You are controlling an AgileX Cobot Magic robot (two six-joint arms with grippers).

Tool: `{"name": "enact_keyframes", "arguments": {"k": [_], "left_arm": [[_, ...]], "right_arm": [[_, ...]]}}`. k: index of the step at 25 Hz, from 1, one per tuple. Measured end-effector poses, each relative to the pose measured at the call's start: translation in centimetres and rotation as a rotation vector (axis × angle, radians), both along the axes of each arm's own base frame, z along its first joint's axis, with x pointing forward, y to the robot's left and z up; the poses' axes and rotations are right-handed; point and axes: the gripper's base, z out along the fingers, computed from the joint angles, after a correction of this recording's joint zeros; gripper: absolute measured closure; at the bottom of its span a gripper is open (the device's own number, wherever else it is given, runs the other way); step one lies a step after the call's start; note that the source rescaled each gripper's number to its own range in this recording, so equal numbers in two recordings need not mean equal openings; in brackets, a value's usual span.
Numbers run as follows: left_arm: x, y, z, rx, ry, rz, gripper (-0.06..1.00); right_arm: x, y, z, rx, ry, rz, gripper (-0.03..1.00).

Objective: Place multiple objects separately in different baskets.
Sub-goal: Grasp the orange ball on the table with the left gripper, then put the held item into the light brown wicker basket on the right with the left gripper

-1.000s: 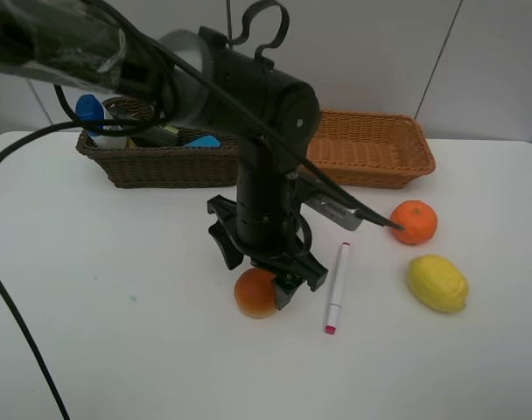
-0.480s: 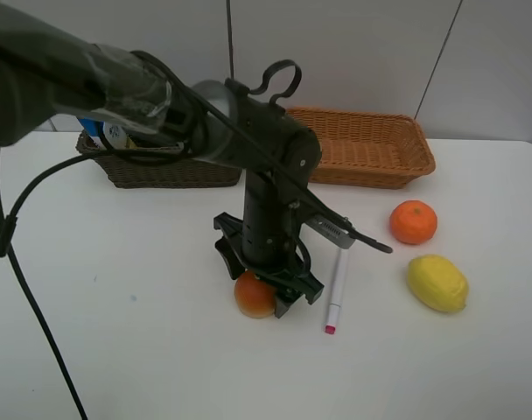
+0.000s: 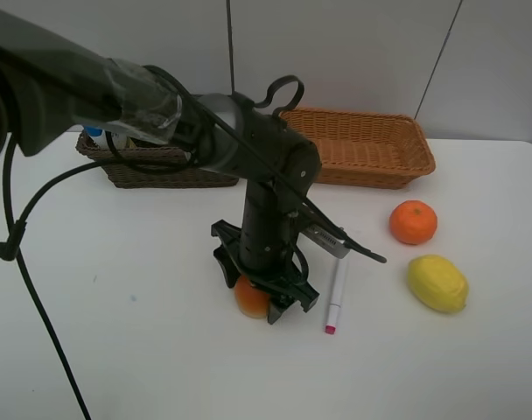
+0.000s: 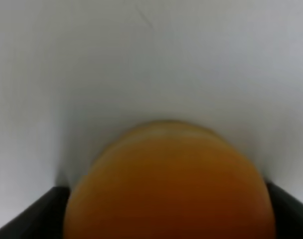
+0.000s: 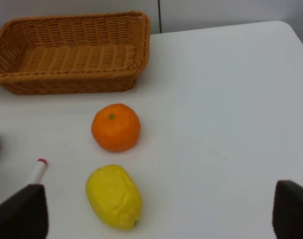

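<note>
Red-orange round fruit [image 3: 251,299], lying on the white counter [image 3: 117,350], is straddled by the left end effector [image 3: 259,290] for pickup; whether it is gripped cannot be told. The right end effector [image 5: 155,211] is held wide, empty.

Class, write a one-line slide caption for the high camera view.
Left gripper straddles a red-orange fruit on the table; marker, orange and lemon lie nearby.

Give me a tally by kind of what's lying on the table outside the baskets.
Fruit: 3 (red-orange fruit, orange, lemon)
Markers: 1 (marker)
Total: 4
</note>
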Motion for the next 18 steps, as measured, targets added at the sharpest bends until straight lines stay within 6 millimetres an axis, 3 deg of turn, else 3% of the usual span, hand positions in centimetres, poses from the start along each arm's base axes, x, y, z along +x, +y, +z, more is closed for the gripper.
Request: {"name": "enact_keyframes", "arguments": {"k": [2, 11, 14, 18], "left_arm": [[0.0, 0.0, 0.0, 0.002, 0.002, -0.001, 0.43], [0.0, 0.0, 0.2, -0.004, 0.002, -0.023, 0.43], [0.0, -0.2, 2.1, -0.048, -0.021, -0.018, 0.43], [0.2, -0.4, 6.9, -0.182, -0.111, -0.003, 0.43]], "right_arm": [[0.0, 0.0, 0.0, 0.000, 0.000, 0.000, -0.03], [0.0, 0.0, 0.0, 0.000, 0.000, 0.000, -0.03], [0.0, 0.0, 0.0, 0.000, 0.000, 0.000, -0.03], [0.0, 0.0, 0.0, 0.000, 0.000, 0.000, -0.03]]}}
